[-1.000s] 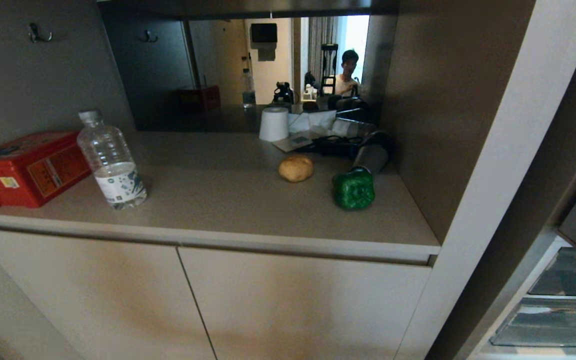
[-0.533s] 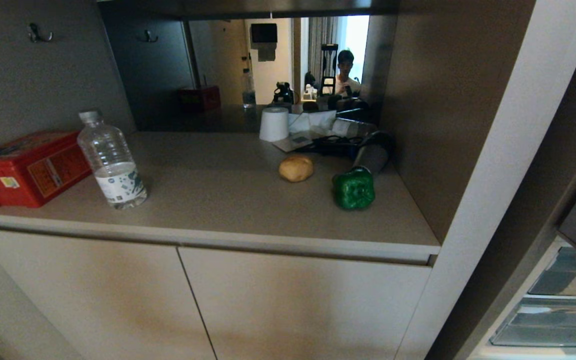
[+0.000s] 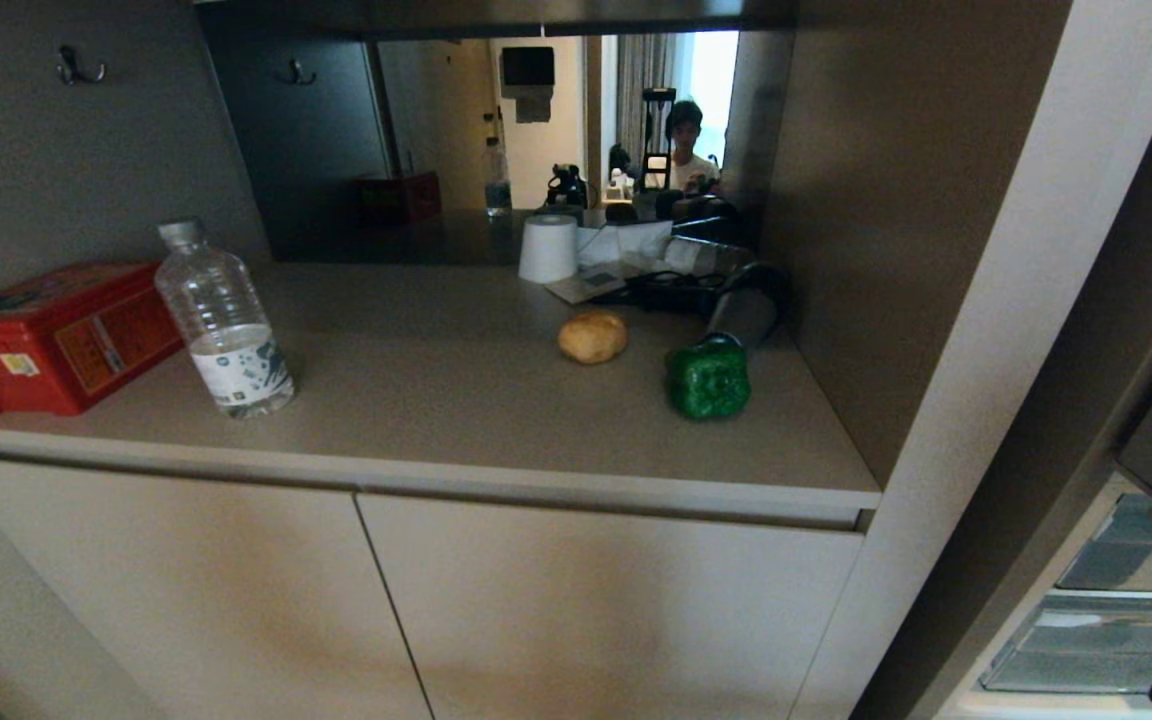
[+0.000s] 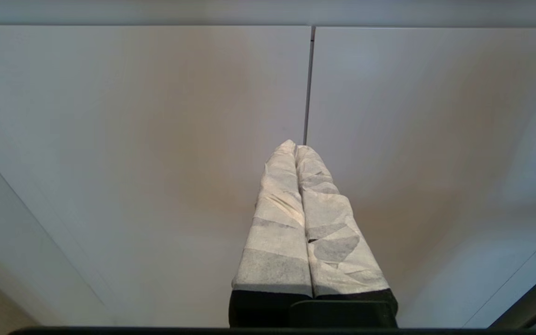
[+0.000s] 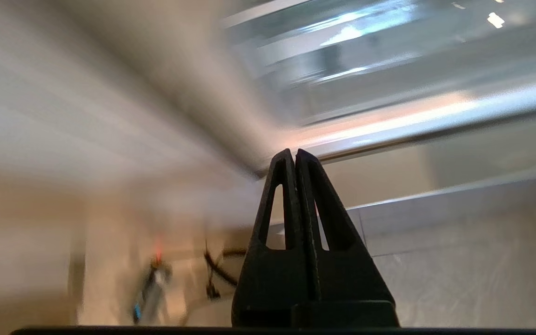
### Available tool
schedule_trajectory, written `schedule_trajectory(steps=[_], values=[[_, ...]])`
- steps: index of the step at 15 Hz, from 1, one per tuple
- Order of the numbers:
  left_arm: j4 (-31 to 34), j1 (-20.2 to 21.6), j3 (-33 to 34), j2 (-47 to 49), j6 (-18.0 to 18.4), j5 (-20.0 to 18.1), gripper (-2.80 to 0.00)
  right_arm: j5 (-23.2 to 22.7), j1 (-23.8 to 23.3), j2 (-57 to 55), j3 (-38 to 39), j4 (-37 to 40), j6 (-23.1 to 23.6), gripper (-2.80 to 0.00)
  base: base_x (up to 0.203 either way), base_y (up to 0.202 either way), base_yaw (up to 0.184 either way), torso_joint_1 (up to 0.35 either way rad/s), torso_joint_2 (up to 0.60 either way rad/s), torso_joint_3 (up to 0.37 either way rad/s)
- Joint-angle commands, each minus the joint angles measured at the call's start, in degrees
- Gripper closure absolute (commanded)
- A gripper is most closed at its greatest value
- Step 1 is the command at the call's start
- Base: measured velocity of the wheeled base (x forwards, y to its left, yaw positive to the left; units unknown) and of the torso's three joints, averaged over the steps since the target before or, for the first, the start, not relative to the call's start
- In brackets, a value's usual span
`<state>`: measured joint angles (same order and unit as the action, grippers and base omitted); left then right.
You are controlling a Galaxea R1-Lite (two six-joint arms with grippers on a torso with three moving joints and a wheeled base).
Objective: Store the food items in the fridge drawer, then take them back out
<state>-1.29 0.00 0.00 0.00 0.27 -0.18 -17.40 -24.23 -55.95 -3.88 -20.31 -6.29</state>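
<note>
Along the beige bench (image 3: 456,400) set in the cabinet niche, a red rectangular box (image 3: 46,335) sits at the far left with a clear plastic water bottle (image 3: 224,320) just beside it. Toward the right lie a glossy green bell pepper (image 3: 707,379) and, near it, a rounded tan potato (image 3: 592,336), apart. Low down, the left gripper (image 4: 296,148), wrapped in white tape, is pressed together and empty before the cabinet doors (image 4: 156,139); the black right gripper (image 5: 294,153) is likewise closed, holding nothing.
</note>
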Motion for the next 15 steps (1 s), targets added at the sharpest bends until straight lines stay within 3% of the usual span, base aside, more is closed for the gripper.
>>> schedule_trajectory(steps=[1,2,4,15], values=[[-0.03,0.00,0.62,0.09,0.00,0.01,0.00,7.94,13.79,7.18,0.28,1.20,-2.00,0.00,0.000,0.000,0.000,0.000,0.00,0.000],[-0.03,0.00,0.62,0.09,0.00,0.01,0.00,12.21,19.84,8.84,0.74,2.13,-3.31,0.00,0.000,0.000,0.000,0.000,0.00,0.000],[-0.03,0.00,0.62,0.09,0.00,0.01,0.00,19.67,25.95,11.82,3.22,2.75,-4.84,0.00,0.000,0.000,0.000,0.000,0.00,0.000],[-0.03,0.00,0.62,0.09,0.00,0.01,0.00,20.48,25.99,12.97,3.79,2.38,-3.99,0.00,0.000,0.000,0.000,0.000,0.00,0.000]])
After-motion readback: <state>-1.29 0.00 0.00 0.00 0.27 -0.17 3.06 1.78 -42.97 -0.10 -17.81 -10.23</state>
